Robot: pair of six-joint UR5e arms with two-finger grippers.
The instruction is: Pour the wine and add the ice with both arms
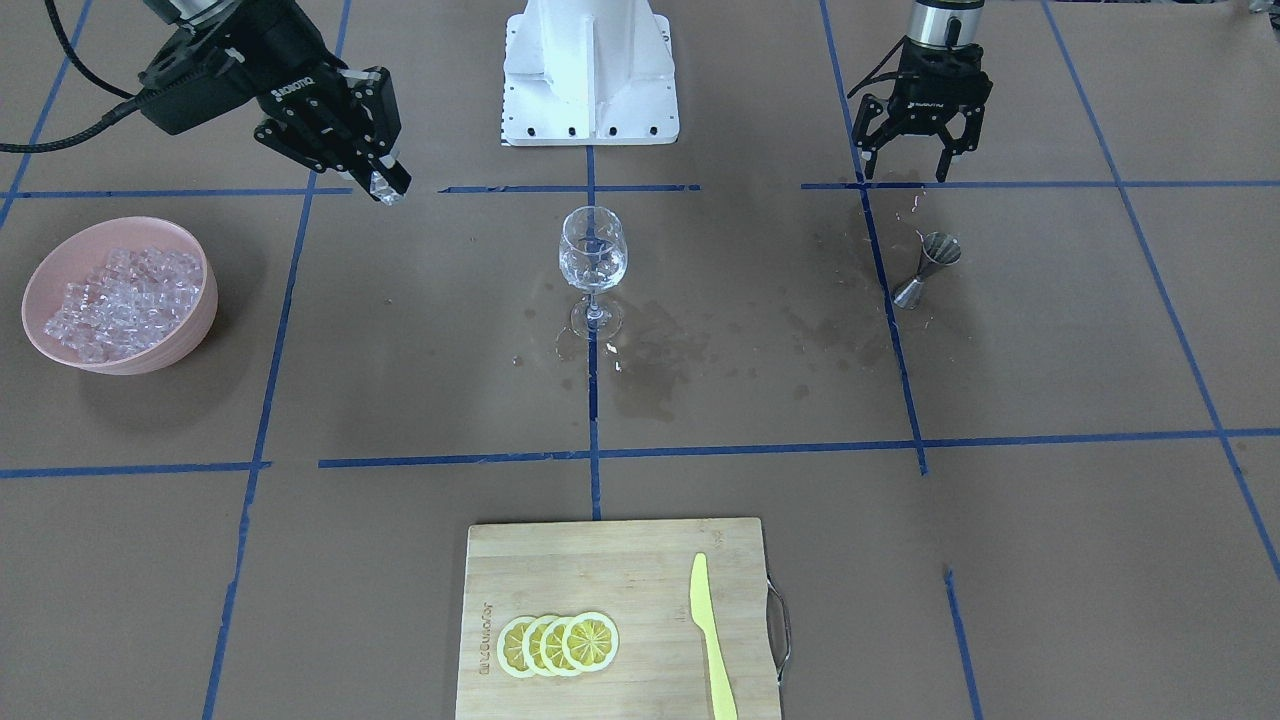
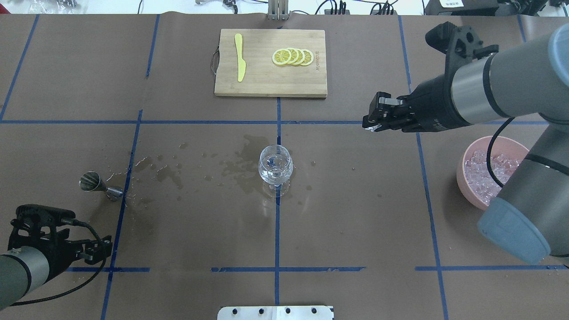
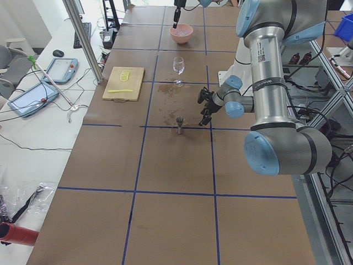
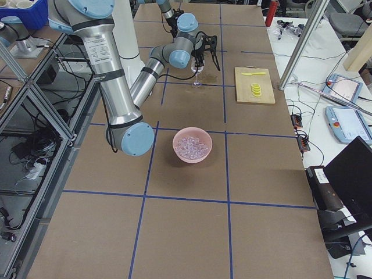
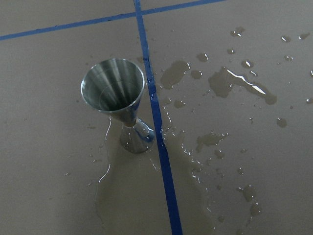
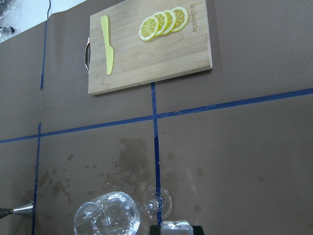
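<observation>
A clear wine glass (image 1: 593,255) stands upright at the table's middle with a few ice cubes in it; I cannot make out the wine in it. My right gripper (image 1: 388,190) is shut on one ice cube (image 6: 177,228), held in the air between the glass and a pink bowl (image 1: 195,320) heaped with ice (image 1: 120,300). In the overhead view the right gripper (image 2: 372,126) is to the glass's (image 2: 275,166) far right. My left gripper (image 1: 905,175) is open and empty, just behind an upright steel jigger (image 1: 925,268), which looks empty in the left wrist view (image 5: 115,93).
Dark wet stains (image 1: 650,370) and drops spread on the brown paper around the glass and the jigger. A wooden cutting board (image 1: 600,560) at the table's far side holds lemon slices (image 1: 557,643) and a yellow knife (image 1: 712,640). The white pedestal base (image 1: 590,70) stands between the arms.
</observation>
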